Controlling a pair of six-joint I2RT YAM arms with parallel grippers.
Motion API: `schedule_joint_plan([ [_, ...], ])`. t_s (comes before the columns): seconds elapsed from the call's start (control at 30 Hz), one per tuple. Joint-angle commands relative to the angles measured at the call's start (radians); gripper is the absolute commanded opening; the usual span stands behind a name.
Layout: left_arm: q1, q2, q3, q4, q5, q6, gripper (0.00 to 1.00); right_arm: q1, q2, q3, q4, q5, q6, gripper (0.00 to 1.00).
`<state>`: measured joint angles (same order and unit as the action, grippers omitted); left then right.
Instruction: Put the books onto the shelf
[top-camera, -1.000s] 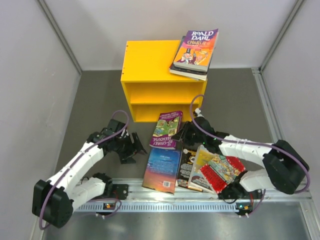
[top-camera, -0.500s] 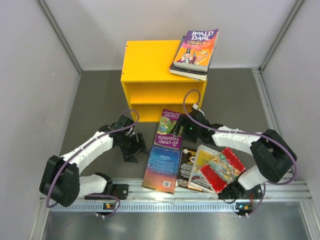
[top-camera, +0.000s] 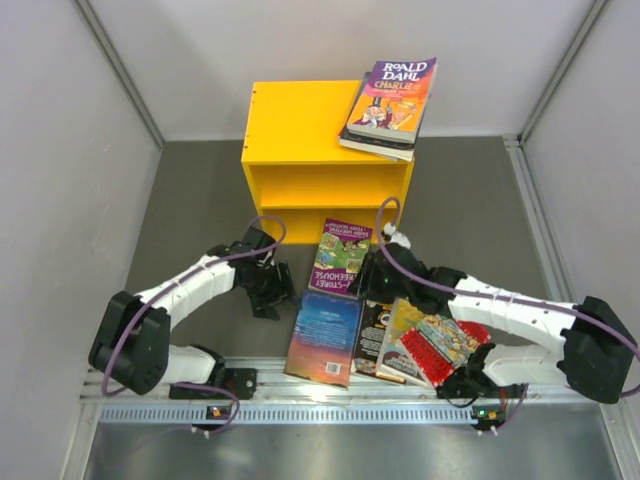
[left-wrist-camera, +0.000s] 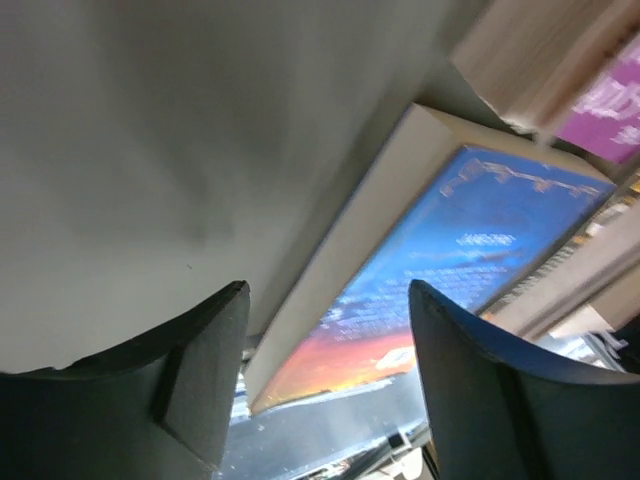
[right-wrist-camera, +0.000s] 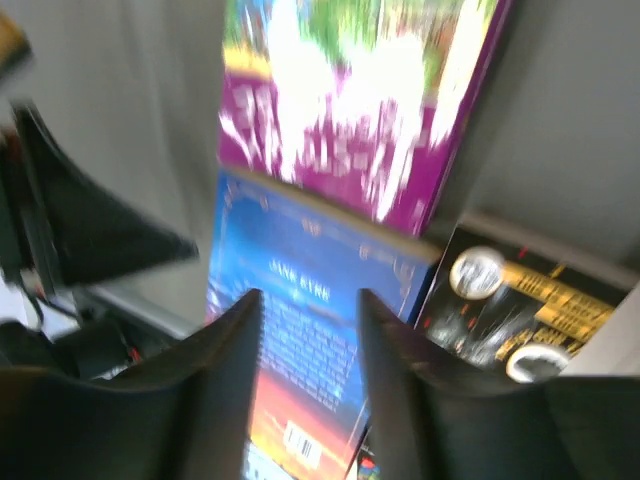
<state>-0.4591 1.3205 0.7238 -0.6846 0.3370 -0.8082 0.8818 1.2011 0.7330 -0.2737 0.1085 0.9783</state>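
Note:
The yellow shelf stands at the back with the Roald Dahl book lying on its top right corner. A purple book lies in front of the shelf, its near end resting against a blue book. A black book and yellow and red books lie to the right. My left gripper is open just left of the blue book. My right gripper is open over the blue book, beside the purple one, holding nothing.
Grey walls close in on both sides and behind the shelf. A metal rail with the arm bases runs along the near edge. The left arm's elbow sits low at the left; the right arm stretches over the yellow and red books.
The left gripper is still beside the blue book's edge. The right gripper has moved off the purple book, which lies about where it was.

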Motion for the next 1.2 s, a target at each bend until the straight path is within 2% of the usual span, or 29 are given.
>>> schedule_joint_plan([
  [0.0, -0.003, 0.045, 0.028, 0.033, -0.070, 0.030, 0.69, 0.085, 0.015, -0.063, 0.036, 0.014, 0.088, 0.40],
  [0.03, -0.007, 0.061, 0.035, 0.028, -0.093, 0.033, 0.67, 0.100, 0.044, -0.060, 0.042, 0.010, 0.088, 0.34],
  [0.07, -0.010, 0.098, 0.043, 0.022, -0.152, 0.037, 0.66, 0.103, 0.057, -0.049, 0.044, 0.008, 0.086, 0.22],
  [0.13, -0.027, 0.140, 0.078, 0.005, -0.215, 0.046, 0.63, 0.108, 0.092, -0.034, 0.045, 0.013, 0.063, 0.13],
  [0.17, -0.033, 0.182, 0.091, 0.002, -0.242, 0.046, 0.63, 0.108, 0.103, -0.020, 0.047, 0.013, 0.056, 0.05],
  [0.27, -0.064, 0.262, 0.140, 0.010, -0.311, 0.032, 0.61, 0.106, 0.133, -0.004, 0.045, 0.033, 0.051, 0.00],
  [0.57, -0.153, 0.450, 0.270, 0.014, -0.328, 0.006, 0.57, 0.097, 0.242, 0.031, 0.016, 0.089, 0.036, 0.00],
  [0.9, -0.231, 0.537, 0.357, 0.014, -0.274, -0.037, 0.57, 0.048, 0.376, 0.118, -0.071, 0.171, 0.011, 0.00],
  [1.17, -0.239, 0.597, 0.456, -0.003, -0.239, -0.055, 0.57, 0.017, 0.433, 0.131, -0.113, 0.201, 0.003, 0.00],
])
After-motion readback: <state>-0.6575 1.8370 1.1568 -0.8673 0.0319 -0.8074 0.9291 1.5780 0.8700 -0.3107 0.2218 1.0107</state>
